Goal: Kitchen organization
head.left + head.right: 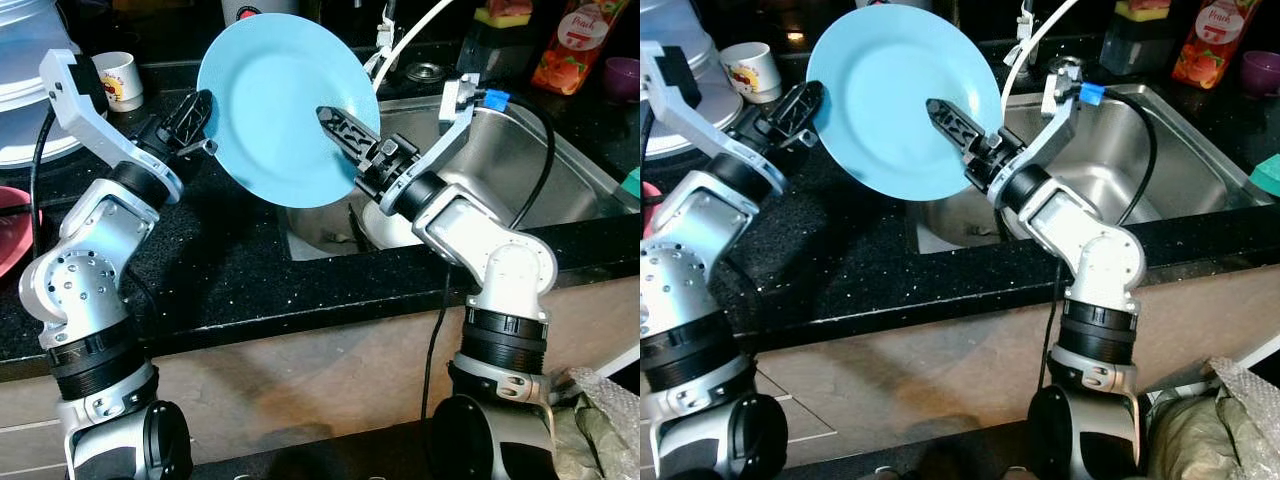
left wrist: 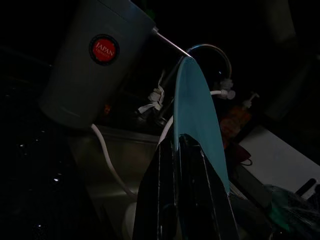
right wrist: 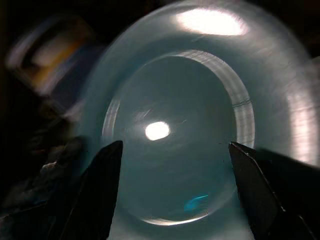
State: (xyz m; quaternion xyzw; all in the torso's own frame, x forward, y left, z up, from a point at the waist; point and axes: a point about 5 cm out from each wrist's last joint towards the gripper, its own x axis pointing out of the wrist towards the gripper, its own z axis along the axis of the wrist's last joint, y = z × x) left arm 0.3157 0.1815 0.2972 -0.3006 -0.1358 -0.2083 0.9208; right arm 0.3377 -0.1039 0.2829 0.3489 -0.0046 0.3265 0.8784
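A round light-blue plate (image 1: pixel 275 100) is held upright and tilted in the air, over the black counter at the sink's left edge. My left gripper (image 1: pixel 200 125) is at the plate's left rim. In the left wrist view its fingers (image 2: pixel 185 170) are shut on the plate's edge (image 2: pixel 197 110). My right gripper (image 1: pixel 335 125) reaches up from the sink side, its black fingers lying across the plate's face. In the right wrist view the right gripper (image 3: pixel 175 145) stands open, its two fingers spread wide before the plate's hollow (image 3: pixel 170 100).
A steel sink (image 1: pixel 560 170) lies below and to the right, with a white faucet hose (image 1: pixel 410 40) behind it. On the black counter (image 1: pixel 230 270) stand a mug (image 1: pixel 122 78), stacked clear plastic containers and a pink plate (image 1: pixel 10 225). A soap bottle (image 1: pixel 575 45) is at the back right.
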